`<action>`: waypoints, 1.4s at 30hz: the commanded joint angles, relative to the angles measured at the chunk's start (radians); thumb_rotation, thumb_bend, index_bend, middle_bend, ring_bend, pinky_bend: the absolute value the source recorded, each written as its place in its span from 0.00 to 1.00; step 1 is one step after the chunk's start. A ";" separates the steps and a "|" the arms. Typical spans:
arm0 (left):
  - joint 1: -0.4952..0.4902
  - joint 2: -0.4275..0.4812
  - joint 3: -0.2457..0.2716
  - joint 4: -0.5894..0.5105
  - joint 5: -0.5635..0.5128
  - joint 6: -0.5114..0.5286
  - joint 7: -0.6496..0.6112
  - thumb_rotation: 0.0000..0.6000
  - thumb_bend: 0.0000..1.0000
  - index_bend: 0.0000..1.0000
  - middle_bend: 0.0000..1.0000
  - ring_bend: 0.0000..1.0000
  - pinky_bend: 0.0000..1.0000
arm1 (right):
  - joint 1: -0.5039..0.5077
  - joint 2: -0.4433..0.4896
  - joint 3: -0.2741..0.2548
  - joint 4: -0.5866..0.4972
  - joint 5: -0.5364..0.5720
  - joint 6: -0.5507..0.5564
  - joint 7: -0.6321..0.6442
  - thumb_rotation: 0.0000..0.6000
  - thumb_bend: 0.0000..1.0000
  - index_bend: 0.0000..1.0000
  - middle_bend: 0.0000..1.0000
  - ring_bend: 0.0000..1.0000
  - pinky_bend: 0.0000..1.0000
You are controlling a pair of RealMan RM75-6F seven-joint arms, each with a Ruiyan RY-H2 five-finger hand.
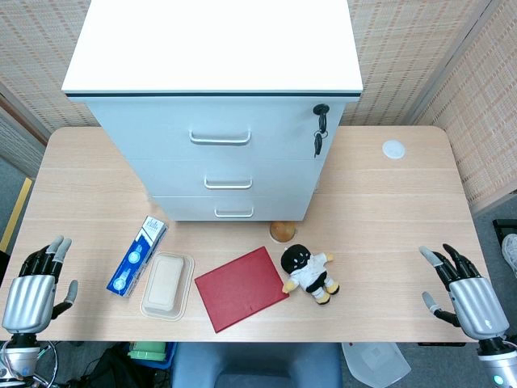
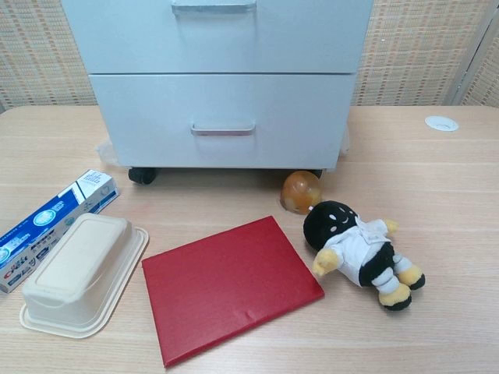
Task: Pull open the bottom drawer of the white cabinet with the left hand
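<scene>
**Both hands open at the table edge, bottom drawer closed**

The cabinet [image 1: 218, 105] is white, with a flat smooth top and three drawers. It stands at the back middle of the pale wood-grain table [image 1: 388, 210]. The bottom drawer [image 1: 230, 208] is closed, its front level with the drawer above. Its handle [image 1: 234, 212] is a slim metal bar with bent ends, and nothing touches it.

The left hand [image 1: 32, 287] is at the near left edge of the table, well apart from the cabinet. It has a silver metal back and dark fingers; the fingers are spread and hold nothing. The right hand [image 1: 464, 291] is at the near right edge, also with released fingers and nothing in it.

In front of the cabinet lie a blue and white box [image 1: 137, 255], a beige tray [image 1: 167, 284] with rounded corners, a flat red book [image 1: 241, 287] and a soft doll [image 1: 309, 272] with a black head and white shirt. A small amber ball [image 1: 282, 232] is just behind the doll.

The head view alone shows both hands and the keys [image 1: 320, 129] in the lock beside the top drawer. The chest view alone shows a black wheel [image 2: 141, 175] under the cabinet, and that the ball is glossy and half clear.
</scene>
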 commanded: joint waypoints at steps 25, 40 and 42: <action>-0.101 -0.007 -0.060 0.009 0.115 -0.035 -0.168 1.00 0.43 0.20 0.48 0.65 0.84 | 0.036 0.021 0.036 -0.037 -0.016 0.003 -0.010 1.00 0.31 0.11 0.19 0.12 0.16; -0.319 -0.068 -0.102 -0.082 0.084 -0.317 -0.069 1.00 0.59 0.26 0.94 1.00 1.00 | 0.056 0.010 0.028 -0.055 -0.028 -0.024 -0.024 1.00 0.31 0.11 0.19 0.12 0.16; -0.344 -0.083 -0.110 -0.092 0.058 -0.355 -0.049 1.00 0.60 0.23 0.94 1.00 1.00 | 0.058 0.011 0.026 -0.058 -0.031 -0.028 -0.027 1.00 0.31 0.11 0.19 0.12 0.16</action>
